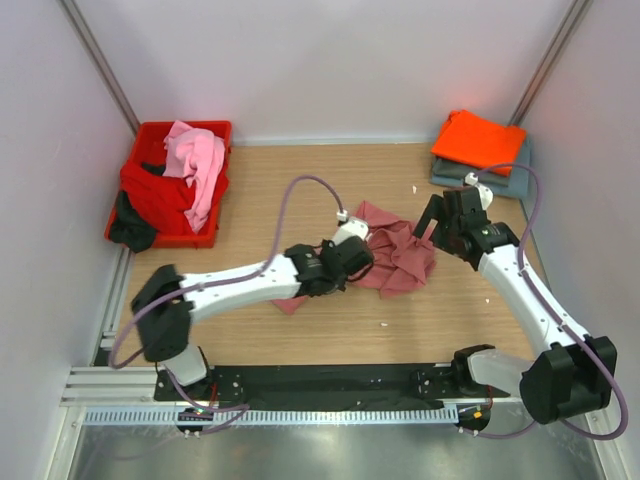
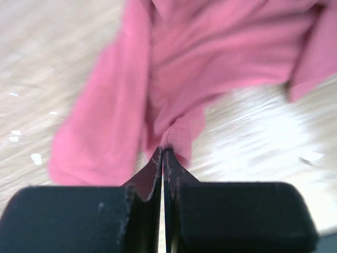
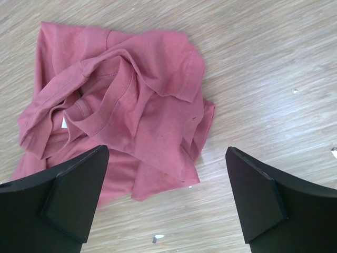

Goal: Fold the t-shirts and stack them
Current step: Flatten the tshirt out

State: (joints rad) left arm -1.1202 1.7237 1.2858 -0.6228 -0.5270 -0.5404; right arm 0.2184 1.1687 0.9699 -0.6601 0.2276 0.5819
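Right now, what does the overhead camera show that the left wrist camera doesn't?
Only the overhead view: the red crate of unfolded shirts far left, the orange shirt folded atop a grey-blue one far right, and the right claw. Only the left wrist view: the left claw pinched shut on a fold of cloth. Both: the salmon-pink shirt crumpled on the wooden table.

Bare wooden table (image 1: pixel 290 190) is stretching open between the red crate (image 1: pixel 215 128) at the far left and the orange t-shirt (image 1: pixel 478 140) folded at the far right. The crumpled salmon-pink t-shirt (image 1: pixel 400 262) is filling the middle. The left arm (image 1: pixel 250 285) is barring its near-left side, and the right gripper (image 3: pixel 166 150) is hanging spread wide over its right edge.
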